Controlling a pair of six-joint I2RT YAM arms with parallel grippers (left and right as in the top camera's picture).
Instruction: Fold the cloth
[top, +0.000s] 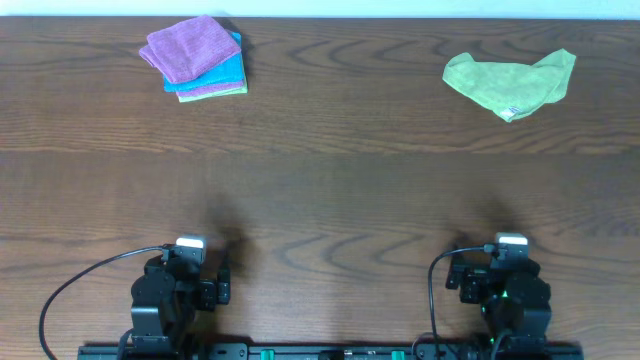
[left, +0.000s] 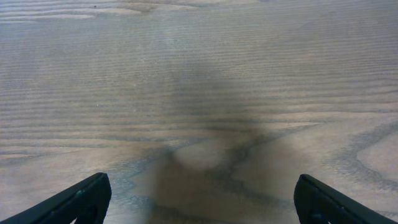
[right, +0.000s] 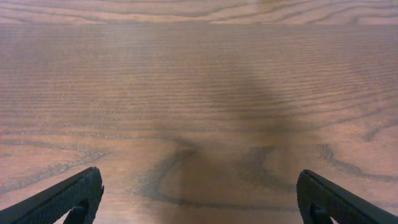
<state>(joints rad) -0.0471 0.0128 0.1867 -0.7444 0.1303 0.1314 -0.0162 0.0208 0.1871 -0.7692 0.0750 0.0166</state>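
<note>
The lime-green cloth (top: 510, 82) lies crumpled at the far right of the table, its small white tag at the front edge. My left gripper (top: 190, 262) rests at the near left, open and empty, far from the cloth. Its fingers show spread wide over bare wood in the left wrist view (left: 202, 202). My right gripper (top: 505, 258) rests at the near right, open and empty, straight in front of the cloth but well short of it. Its fingers show spread wide in the right wrist view (right: 199, 199). Neither wrist view shows the cloth.
A stack of folded cloths, purple (top: 190, 45) on top of turquoise-blue (top: 222, 78), sits at the far left. The dark wooden table (top: 320, 190) stretches between the arms and the cloths. Black cables loop beside each arm base.
</note>
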